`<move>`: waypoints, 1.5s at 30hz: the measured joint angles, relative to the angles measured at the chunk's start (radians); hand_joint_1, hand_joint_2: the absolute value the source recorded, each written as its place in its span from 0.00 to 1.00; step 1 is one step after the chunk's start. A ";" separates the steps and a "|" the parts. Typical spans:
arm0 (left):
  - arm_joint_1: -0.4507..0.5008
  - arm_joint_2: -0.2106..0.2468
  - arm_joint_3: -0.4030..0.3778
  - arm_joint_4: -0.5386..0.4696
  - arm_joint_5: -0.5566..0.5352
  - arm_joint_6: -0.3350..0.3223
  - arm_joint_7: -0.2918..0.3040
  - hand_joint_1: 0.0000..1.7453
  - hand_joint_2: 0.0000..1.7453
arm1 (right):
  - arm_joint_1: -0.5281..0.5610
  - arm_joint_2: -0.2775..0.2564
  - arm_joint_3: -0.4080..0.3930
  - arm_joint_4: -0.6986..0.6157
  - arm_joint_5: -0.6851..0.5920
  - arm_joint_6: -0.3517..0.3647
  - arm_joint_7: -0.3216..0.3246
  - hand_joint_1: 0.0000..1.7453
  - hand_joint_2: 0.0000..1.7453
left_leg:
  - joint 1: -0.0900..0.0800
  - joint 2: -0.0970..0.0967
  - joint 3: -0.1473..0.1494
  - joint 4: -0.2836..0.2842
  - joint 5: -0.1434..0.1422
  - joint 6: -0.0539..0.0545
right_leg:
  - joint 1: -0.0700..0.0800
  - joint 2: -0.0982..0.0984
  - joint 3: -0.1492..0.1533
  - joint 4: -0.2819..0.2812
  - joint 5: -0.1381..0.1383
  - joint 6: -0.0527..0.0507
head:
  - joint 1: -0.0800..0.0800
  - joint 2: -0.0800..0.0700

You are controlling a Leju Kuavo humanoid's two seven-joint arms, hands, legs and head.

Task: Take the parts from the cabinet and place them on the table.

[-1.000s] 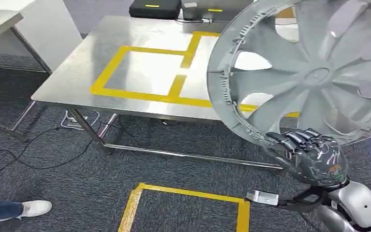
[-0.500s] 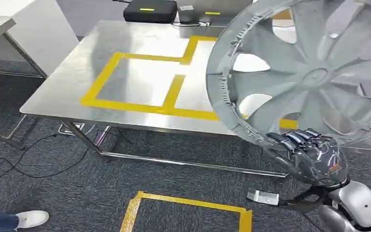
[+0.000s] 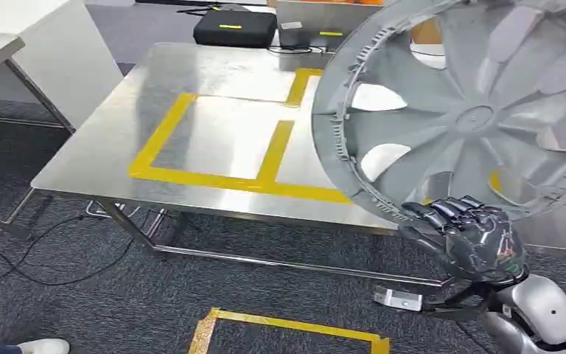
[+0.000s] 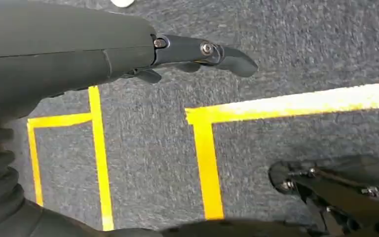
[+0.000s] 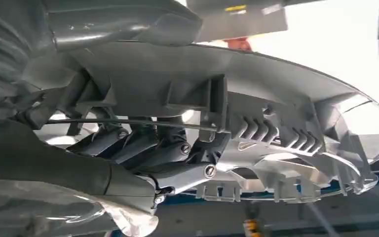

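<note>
Head view, right hand (image 3: 474,240) grasping grey wheel cover (image 3: 472,110) by its lower rim, upright above steel table (image 3: 103,144) with yellow tape rectangles (image 3: 214,136), dark carpet (image 3: 81,295), left hand (image 4: 197,52) hanging released over floor.

- The wheel cover (image 3: 479,110) is big, round and grey, with wide spokes and open gaps between them.
- It is up in the air, tilted on its edge, its ribbed back side showing.
- Its low rim is held from below, above the shiny metal table (image 3: 214,81).
</note>
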 joint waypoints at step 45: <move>-0.030 0.004 -0.025 0.000 -0.058 -0.118 -0.095 0.00 1.00 | -0.404 0.077 0.171 0.501 -0.114 0.377 0.000 1.00 1.00 | -0.005 -0.004 0.015 -0.001 -0.016 -0.015 | 0.011 -0.001 -0.039 -0.009 0.061 -0.014 | 0.003 0.000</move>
